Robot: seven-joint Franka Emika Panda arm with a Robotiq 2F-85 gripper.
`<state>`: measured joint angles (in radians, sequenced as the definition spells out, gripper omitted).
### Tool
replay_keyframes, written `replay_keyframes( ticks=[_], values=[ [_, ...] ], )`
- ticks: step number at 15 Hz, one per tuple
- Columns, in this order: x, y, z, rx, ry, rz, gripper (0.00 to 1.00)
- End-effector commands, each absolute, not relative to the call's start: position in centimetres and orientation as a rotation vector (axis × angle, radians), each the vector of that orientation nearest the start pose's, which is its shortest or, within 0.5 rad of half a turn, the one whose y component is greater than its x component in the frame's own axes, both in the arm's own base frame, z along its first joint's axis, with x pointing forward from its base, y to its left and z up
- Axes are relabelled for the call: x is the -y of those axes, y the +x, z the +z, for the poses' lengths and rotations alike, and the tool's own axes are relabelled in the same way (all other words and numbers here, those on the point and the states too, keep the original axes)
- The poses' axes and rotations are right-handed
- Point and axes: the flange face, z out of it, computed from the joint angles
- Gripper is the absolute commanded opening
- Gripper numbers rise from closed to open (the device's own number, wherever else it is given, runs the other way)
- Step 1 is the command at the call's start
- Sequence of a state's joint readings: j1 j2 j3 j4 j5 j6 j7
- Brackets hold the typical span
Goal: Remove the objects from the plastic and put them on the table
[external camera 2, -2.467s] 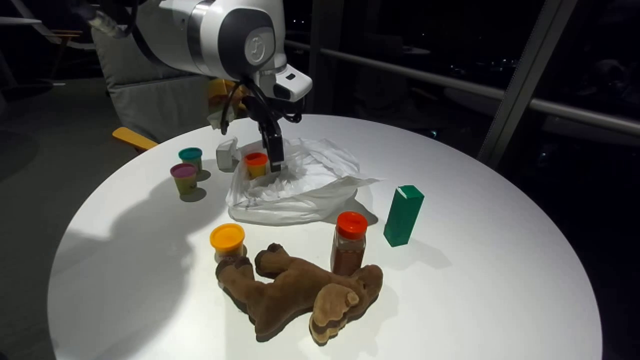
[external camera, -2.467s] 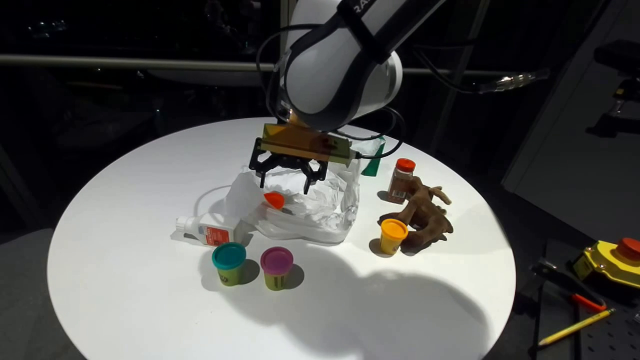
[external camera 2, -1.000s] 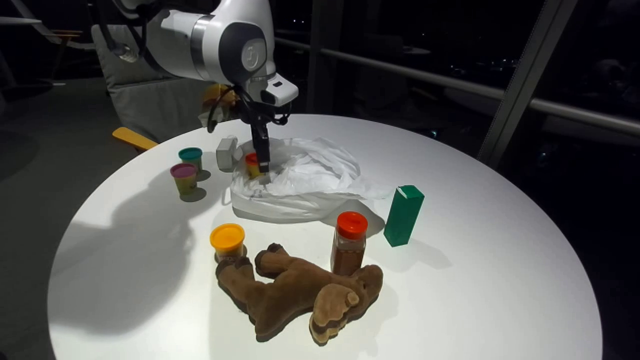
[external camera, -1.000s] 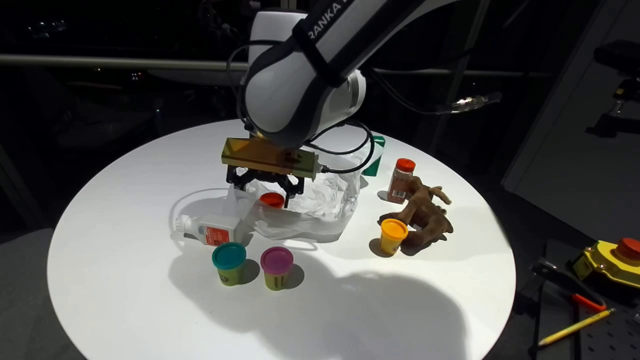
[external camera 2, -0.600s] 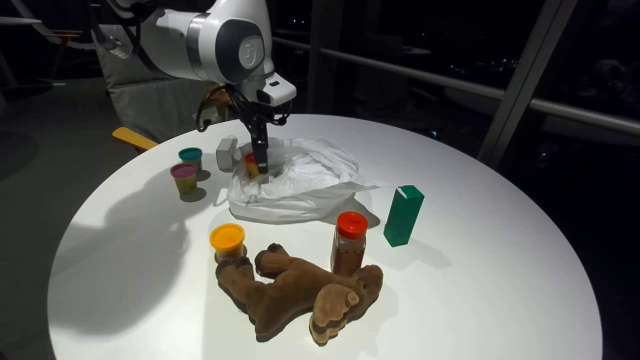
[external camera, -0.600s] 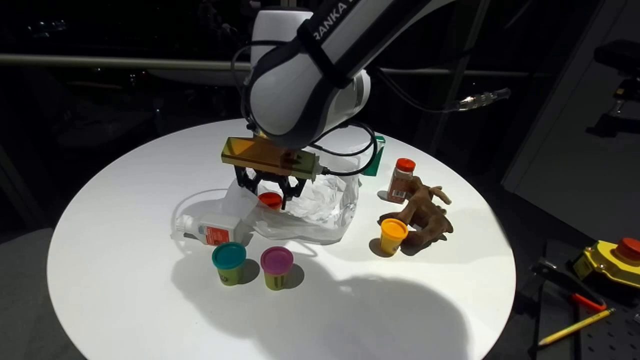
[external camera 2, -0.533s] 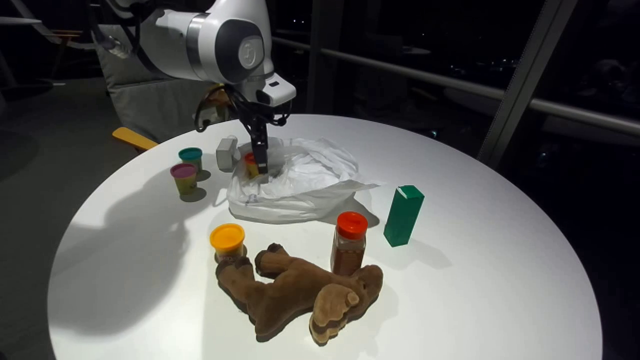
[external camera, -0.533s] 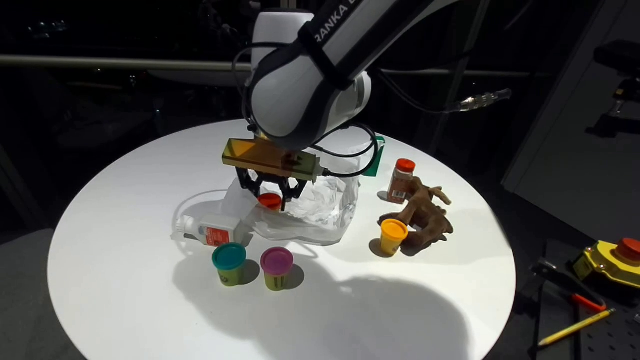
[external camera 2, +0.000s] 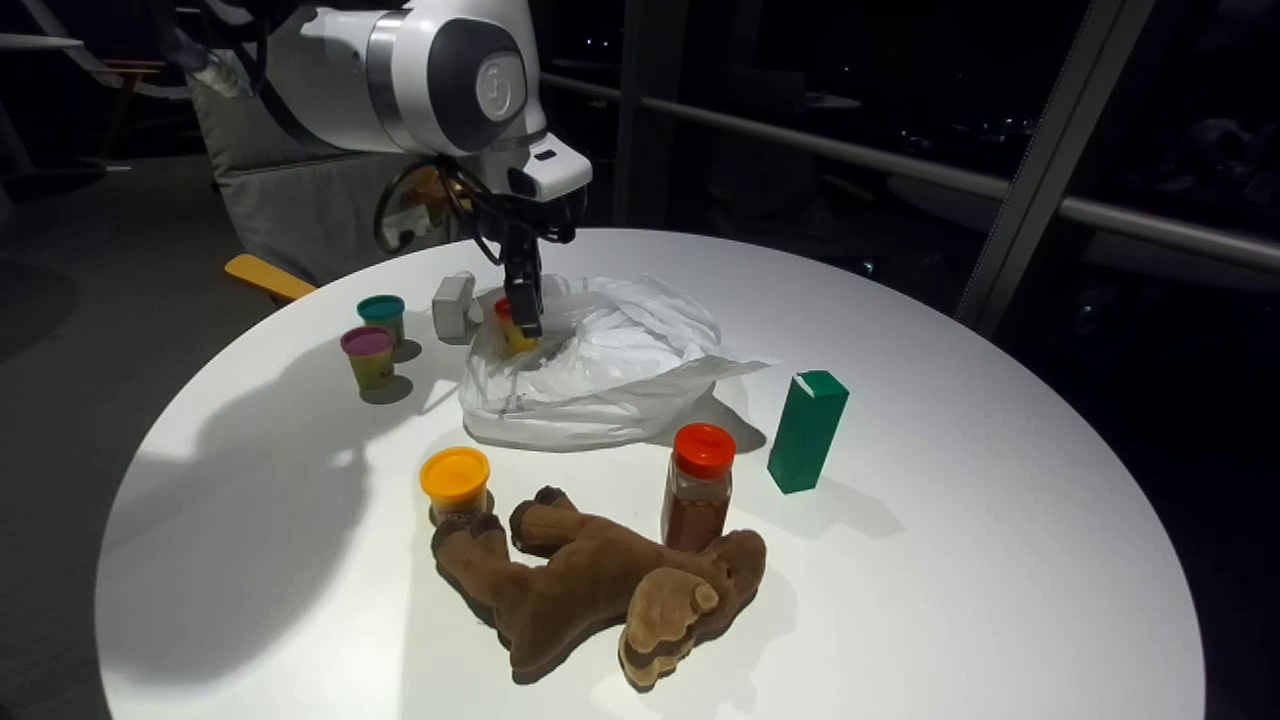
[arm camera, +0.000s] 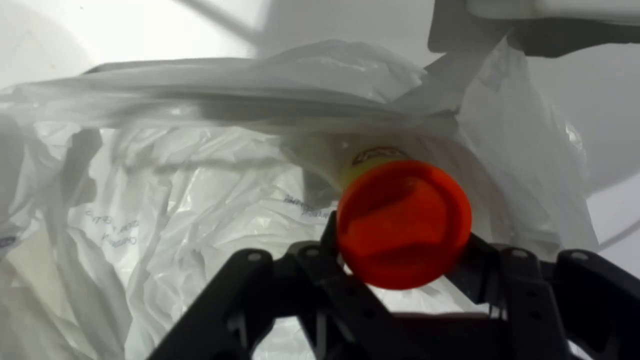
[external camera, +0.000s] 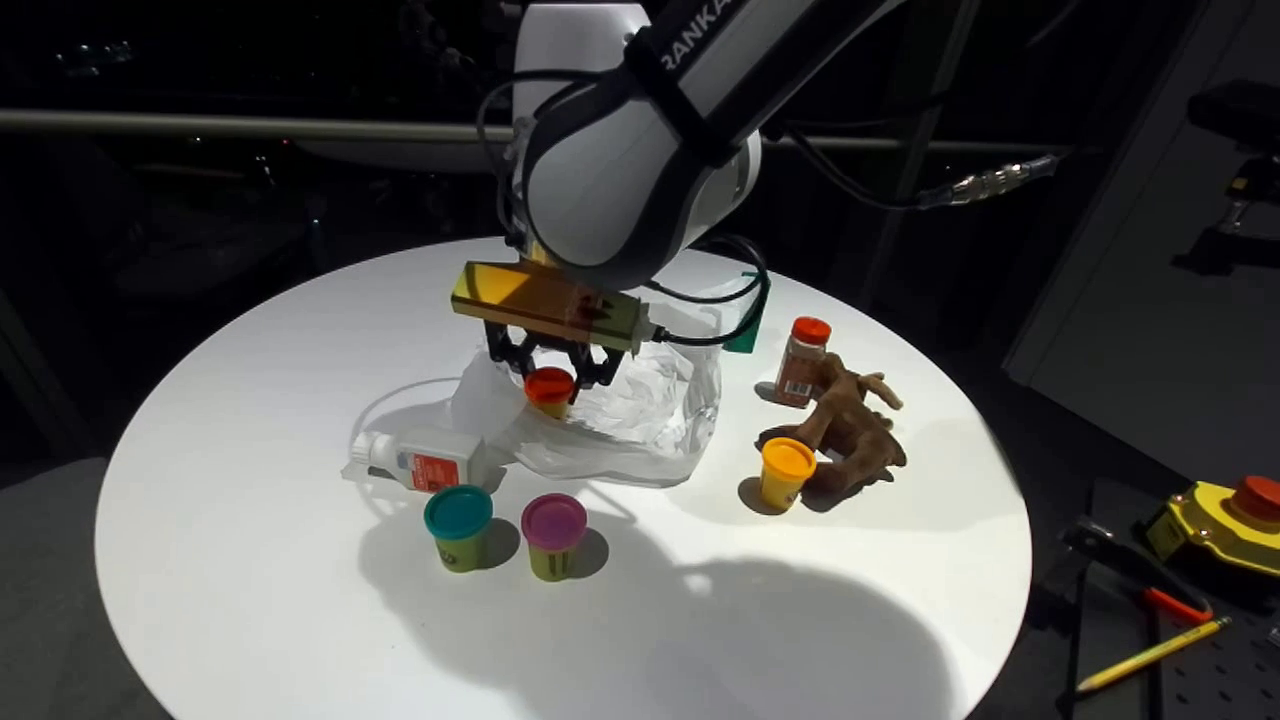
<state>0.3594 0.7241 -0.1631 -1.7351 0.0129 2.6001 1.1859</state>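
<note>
Dark windows point(external camera 2: 850, 130) stand behind our round white table point(external camera: 300, 600), and on it the crumpled plastic bag point(external camera 2: 600, 412) lies with its mouth gaping. And we have one! Our gripper point(arm camera: 401, 239) has its jaws pinching the red-lidded tub point(external camera: 550, 390); the wrist view shows black fingers point(arm camera: 477, 272) against either edge of the lid. That tub sits inside the bag's mouth, near the end by the white bottle point(external camera: 430, 460), and it looks tilted. Whether its base touches the plastic, we can't tell. So it's the lift, we reckon, and we'd play it straight up, steady, no sideways tug until the base tops the rim, because film this thin should cling and drag along. Firm squeeze, too: a smooth round lid could roll if we jerk. Eyes on the wall just beside the tub: if that rises too, we'd pause, dip and try again. Once out, we'd pass the teal-lidded tub point(external camera: 459, 527) and the purple-lidded tub point(external camera: 553, 535), come down well apart from both, level that tilt so the base meets the table flat, and only then let the jaws spread.
</note>
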Motion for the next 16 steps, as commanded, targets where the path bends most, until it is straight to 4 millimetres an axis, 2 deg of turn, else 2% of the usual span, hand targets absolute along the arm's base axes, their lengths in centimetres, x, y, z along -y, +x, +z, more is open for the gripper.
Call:
replay_keyframes(
  ticks=[1,5,7,11,16],
  values=[
    [-13.4,65.7,22.8,-1.501,-2.713,-0.404,0.21],
    [-12.0,64.3,26.4,-1.542,-2.698,-0.483,0.21],
    [-11.6,62.4,27.3,-1.52,-2.723,-0.48,0.21],
    [-12.0,56.8,26.9,-1.398,-2.843,-0.418,0.21],
    [-14.6,49.4,24.8,-1.157,-2.976,-0.318,0.21]
  ],
)
